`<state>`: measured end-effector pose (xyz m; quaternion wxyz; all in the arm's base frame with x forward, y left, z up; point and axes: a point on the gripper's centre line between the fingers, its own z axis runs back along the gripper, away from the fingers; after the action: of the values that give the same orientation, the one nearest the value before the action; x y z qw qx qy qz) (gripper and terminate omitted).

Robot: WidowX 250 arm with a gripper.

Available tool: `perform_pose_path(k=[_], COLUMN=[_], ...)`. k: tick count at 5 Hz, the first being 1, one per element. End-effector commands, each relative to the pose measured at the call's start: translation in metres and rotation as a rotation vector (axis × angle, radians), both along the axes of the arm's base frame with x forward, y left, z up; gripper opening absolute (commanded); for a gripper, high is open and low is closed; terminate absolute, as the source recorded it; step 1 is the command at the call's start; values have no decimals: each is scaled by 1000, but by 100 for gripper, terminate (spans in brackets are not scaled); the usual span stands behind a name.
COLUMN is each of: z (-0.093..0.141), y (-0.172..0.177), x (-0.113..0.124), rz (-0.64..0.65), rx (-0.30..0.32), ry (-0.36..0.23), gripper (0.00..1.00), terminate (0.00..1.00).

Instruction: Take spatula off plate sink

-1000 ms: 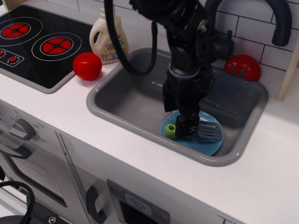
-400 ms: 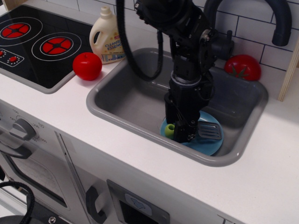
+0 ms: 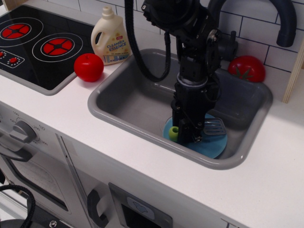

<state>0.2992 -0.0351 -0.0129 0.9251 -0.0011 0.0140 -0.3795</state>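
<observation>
The spatula lies across the light-blue plate (image 3: 211,145) in the front right of the grey sink (image 3: 124,124). Its lime-green handle end (image 3: 174,134) sticks out left of my gripper and its grey slotted blade (image 3: 214,127) sticks out right, tilted slightly up off the plate. My gripper (image 3: 188,136) points straight down over the middle of the handle, with its fingers closed around it. The grasped part of the handle is hidden behind the fingers.
A black stovetop (image 3: 33,45) with red burners is at the left. A red ball (image 3: 88,67) and a cleaner bottle (image 3: 110,38) stand beside the sink's left corner. A red tomato (image 3: 246,69) sits behind the sink under the dark faucet (image 3: 280,21).
My gripper has shifted slightly right and lower onto the handle and its fingers have drawn together. The blade has risen a little off the plate.
</observation>
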Motion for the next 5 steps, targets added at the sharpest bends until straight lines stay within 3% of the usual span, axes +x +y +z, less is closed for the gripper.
perform_pose_path(k=[1,2,4,5], z=[44,60,54,38], y=[6,22,68,78], x=[18,25,26,25], rz=[45,125,244,398], rx=[-102,-109,-74,-36], ry=[-75,-184,-218,-219], gripper=[0,0,0,0], terminate=[0,0,0,0])
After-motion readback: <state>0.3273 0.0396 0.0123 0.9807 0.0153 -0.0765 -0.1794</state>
